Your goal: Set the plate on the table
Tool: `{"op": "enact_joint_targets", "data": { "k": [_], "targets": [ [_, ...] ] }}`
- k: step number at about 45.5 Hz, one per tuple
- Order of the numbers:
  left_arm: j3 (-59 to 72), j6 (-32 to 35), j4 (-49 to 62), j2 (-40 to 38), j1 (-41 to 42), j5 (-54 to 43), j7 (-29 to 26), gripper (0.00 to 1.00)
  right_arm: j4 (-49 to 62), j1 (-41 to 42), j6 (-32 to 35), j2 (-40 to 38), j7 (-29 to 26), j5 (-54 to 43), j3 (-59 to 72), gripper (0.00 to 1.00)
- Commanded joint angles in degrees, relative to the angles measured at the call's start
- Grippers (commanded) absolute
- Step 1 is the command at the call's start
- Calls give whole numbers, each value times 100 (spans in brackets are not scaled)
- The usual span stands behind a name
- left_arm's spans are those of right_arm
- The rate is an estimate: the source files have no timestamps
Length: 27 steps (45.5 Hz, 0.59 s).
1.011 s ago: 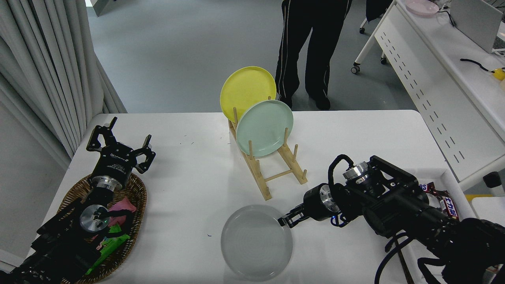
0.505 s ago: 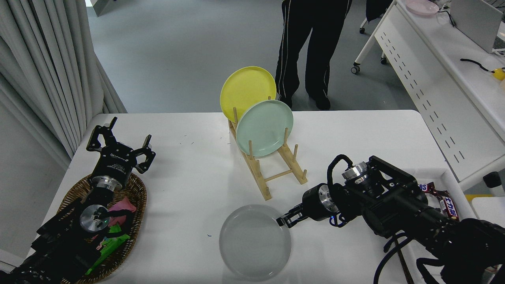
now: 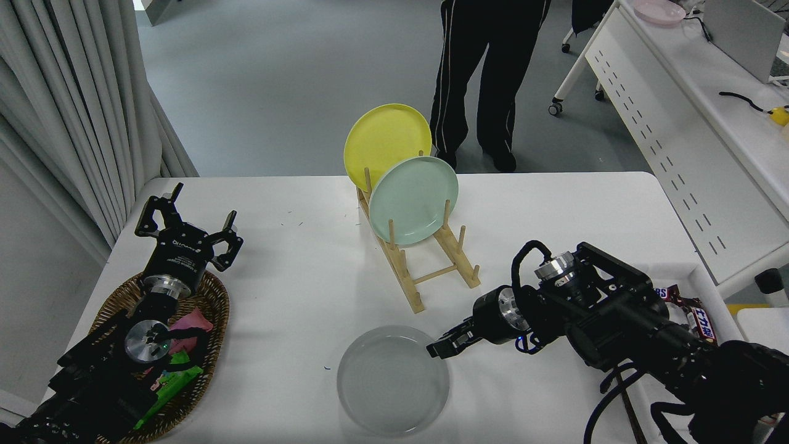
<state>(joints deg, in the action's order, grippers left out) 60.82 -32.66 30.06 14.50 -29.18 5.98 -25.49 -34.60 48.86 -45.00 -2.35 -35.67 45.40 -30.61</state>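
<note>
Your right tool [image 3: 439, 349] was at the right-hand rim of the plate [image 3: 392, 380], its fingers drawn together on that rim. The light grey plate sat low over the near part of the tabletop [image 3: 296, 271], spreading out to the left of the tool; you could not tell from this view whether it lay flat or was held a touch above the white surface.

Beyond the tool, toward the far edge, stood the wooden rack [image 3: 425, 265] with a mint green plate [image 3: 413, 200] upright in it and a yellow plate [image 3: 387, 143] upright behind that. Far to the tool's left, your left tool [image 3: 185, 237] was parked with its fingers spread apart, above a wicker basket [image 3: 212, 320] of snack packets. To the tool's right, behind the arm, a white tray [image 3: 699, 277] held a chocolate bar [image 3: 696, 317].

The tabletop was matte white with rounded corners. Past its far edge a grey floor stretched away, and a person [image 3: 487, 80] in dark trousers stood there. Pale curtains [image 3: 74, 111] hung on the left, and a white desk [image 3: 678, 111] with a slotted side panel ran along the right.
</note>
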Motion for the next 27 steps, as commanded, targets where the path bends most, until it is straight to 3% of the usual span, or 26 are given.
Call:
{"op": "enact_joint_targets", "data": {
  "k": [1, 19, 27],
  "targets": [
    [0, -4, 0, 0, 0, 0, 0, 100, -81, 71, 0, -73, 7, -13, 38, 100],
    [0, 5, 0, 0, 0, 0, 0, 100, -617, 590, 0, -591, 60, 48, 468, 100],
    [0, 5, 0, 0, 0, 0, 0, 100, -1425, 467, 0, -960, 60, 48, 652, 100]
  ]
}}
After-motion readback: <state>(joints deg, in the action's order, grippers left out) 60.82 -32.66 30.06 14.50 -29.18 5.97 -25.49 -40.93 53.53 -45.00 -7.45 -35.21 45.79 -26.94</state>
